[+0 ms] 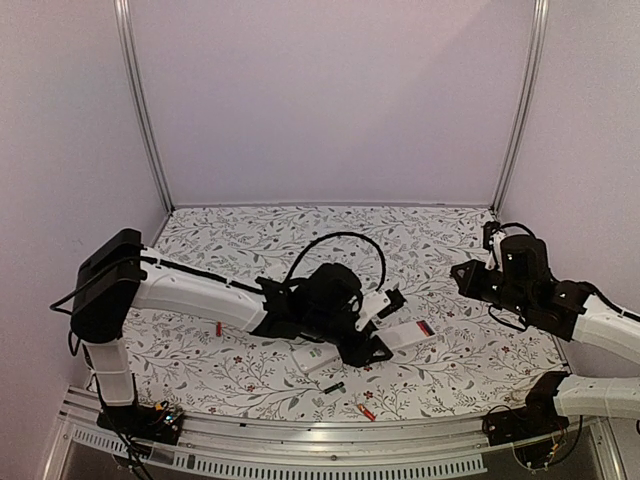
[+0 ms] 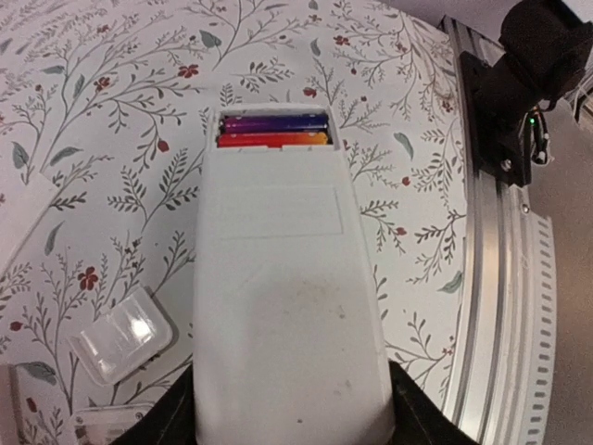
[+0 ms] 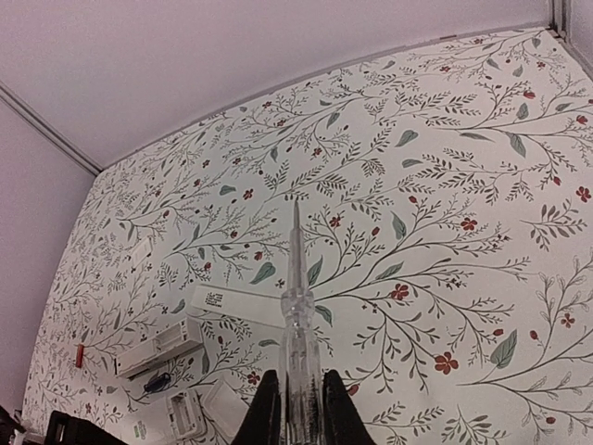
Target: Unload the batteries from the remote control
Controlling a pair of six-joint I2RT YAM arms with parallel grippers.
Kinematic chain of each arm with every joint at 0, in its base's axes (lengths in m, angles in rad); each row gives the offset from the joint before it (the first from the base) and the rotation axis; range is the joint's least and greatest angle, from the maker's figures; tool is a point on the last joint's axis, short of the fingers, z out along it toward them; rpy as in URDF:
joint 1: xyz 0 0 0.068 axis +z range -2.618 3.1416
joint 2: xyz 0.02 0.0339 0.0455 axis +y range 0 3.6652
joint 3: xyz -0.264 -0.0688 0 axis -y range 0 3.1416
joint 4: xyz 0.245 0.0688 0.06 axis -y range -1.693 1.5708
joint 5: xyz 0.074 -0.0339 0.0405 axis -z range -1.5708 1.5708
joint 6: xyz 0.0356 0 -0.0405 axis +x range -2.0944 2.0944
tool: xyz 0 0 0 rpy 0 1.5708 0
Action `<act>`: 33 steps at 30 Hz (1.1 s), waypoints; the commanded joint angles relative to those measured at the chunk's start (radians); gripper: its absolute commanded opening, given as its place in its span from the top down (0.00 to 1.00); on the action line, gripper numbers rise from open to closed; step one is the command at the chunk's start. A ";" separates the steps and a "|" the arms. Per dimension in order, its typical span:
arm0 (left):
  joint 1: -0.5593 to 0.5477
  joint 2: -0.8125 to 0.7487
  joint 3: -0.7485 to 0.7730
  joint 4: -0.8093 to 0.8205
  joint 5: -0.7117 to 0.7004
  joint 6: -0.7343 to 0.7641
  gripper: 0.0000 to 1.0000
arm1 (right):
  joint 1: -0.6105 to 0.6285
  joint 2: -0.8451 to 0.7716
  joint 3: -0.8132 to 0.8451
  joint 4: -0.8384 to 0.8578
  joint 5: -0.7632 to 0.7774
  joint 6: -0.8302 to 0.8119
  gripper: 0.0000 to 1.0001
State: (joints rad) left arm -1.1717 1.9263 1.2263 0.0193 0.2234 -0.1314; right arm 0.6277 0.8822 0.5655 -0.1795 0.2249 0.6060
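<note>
Edges: the floral surface (image 1: 250, 230) ends at a metal rail (image 2: 491, 278) on the near side. Pale walls close the other three sides.
Open room: the widest stretch of bare pattern lies between the arms and the back wall; the things sit in the near half.
Left fingers (image 2: 171, 422): clamped on the sides of the white remote (image 2: 292, 306), near the middle of the surface.
Seated batteries (image 2: 273, 130): two side by side in the open compartment at the remote's far end, one purple and one orange-red.
Loose batteries: a red battery (image 1: 218, 328) beside the left forearm; a black-and-green battery (image 1: 333, 387) and an orange-red battery (image 1: 366, 411) near the rail.
Second remote (image 1: 315, 358): flat on the surface, just nearer the rail than the left wrist.
Right fingers (image 3: 266, 413): together on a clear tool (image 3: 295, 306) with a pointed tip, at the right side, well apart from the remote.
Both wrist views: a translucent cover (image 2: 120, 336) lying left of the held remote.
Right wrist only: the tool itself; from above it is probably too slim to make out.
</note>
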 commanded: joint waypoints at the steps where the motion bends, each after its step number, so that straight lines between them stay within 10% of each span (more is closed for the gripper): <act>1: -0.012 -0.005 -0.046 -0.004 0.030 0.037 0.89 | -0.004 -0.018 0.019 -0.028 -0.006 0.009 1.00; 17: -0.017 0.015 -0.176 0.011 -0.062 -0.019 0.88 | -0.003 0.019 0.028 -0.015 -0.031 0.020 1.00; 28: -0.017 0.015 -0.169 -0.016 -0.102 0.000 0.32 | -0.004 0.020 0.043 -0.094 -0.055 -0.003 1.00; 33: -0.018 -0.005 -0.139 -0.093 -0.100 0.032 0.21 | -0.003 0.000 0.049 -0.159 -0.095 -0.015 1.00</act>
State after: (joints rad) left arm -1.1751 1.9266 1.0580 -0.0051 0.1390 -0.1299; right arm 0.6273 0.9012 0.5858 -0.2581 0.1703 0.6079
